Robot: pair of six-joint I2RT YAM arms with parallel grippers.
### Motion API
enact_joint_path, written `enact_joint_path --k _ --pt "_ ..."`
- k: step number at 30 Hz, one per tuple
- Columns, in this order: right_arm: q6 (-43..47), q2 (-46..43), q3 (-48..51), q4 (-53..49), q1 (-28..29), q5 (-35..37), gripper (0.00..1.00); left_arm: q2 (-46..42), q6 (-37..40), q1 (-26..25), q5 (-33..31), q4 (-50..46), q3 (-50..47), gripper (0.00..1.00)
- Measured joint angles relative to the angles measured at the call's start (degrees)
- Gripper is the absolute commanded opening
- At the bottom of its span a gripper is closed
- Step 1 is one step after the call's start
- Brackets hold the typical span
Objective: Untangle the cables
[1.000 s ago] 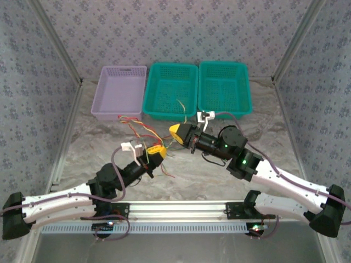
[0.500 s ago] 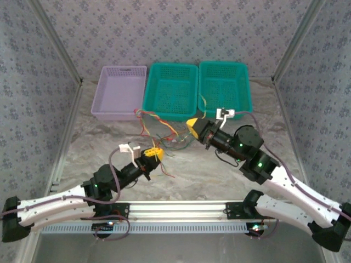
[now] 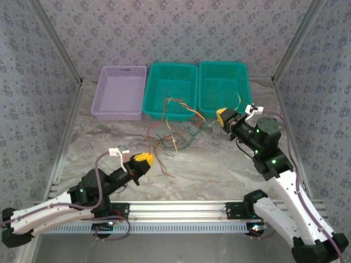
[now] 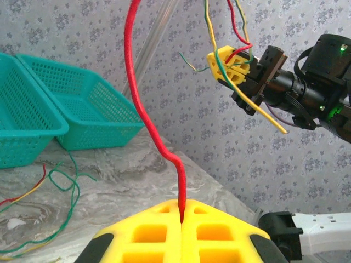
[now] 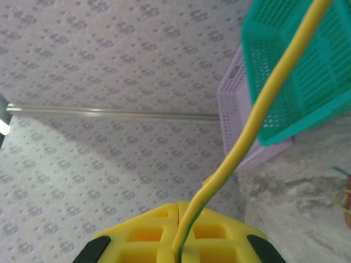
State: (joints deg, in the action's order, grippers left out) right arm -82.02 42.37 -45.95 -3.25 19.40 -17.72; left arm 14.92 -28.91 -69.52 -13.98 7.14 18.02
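Observation:
A loose tangle of thin cables (image 3: 174, 129) in red, orange, yellow and green stretches across the marble table between my two grippers. My left gripper (image 3: 143, 160) is held well above the table at the front left, shut on a red cable (image 4: 143, 104) that rises from between its yellow pads (image 4: 148, 233). My right gripper (image 3: 221, 116) is raised at the right, in front of the right teal basket. It is shut on a yellow cable (image 5: 263, 109) with a green stripe. The left wrist view shows the right gripper (image 4: 230, 64) with red, green and yellow strands around it.
Three baskets stand in a row at the back: a lilac one (image 3: 119, 92), a teal one (image 3: 171, 90) and another teal one (image 3: 224, 87). Patterned walls close in the sides. A metal rail (image 3: 175, 208) runs along the near edge.
Both arms have pulled apart: the left gripper drew back toward the near left, the right gripper swung right and toward the baskets. The cable bundle has been stretched out and spread wider.

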Motion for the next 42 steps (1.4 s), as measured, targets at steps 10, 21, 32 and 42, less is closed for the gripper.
enact_joint_path --k 10,21,32,42 --pt "7.1 0.0 0.4 -9.6 -10.5 -3.2 0.0 -5.2 -0.8 0.0 -0.9 -10.1 0.0 0.0" --pt "17.3 2.0 1.0 -19.1 -20.5 -2.9 0.0 -9.4 -0.7 0.0 -2.4 -19.2 0.5 0.0" --pt "28.8 6.1 -3.5 -29.5 -25.9 3.1 0.0 -12.9 -0.7 0.0 -3.9 -26.8 3.5 0.0" --pt "35.6 11.1 -11.2 -36.6 -27.0 13.0 0.0 -9.5 -0.5 -0.3 -9.6 -33.4 9.4 0.0"
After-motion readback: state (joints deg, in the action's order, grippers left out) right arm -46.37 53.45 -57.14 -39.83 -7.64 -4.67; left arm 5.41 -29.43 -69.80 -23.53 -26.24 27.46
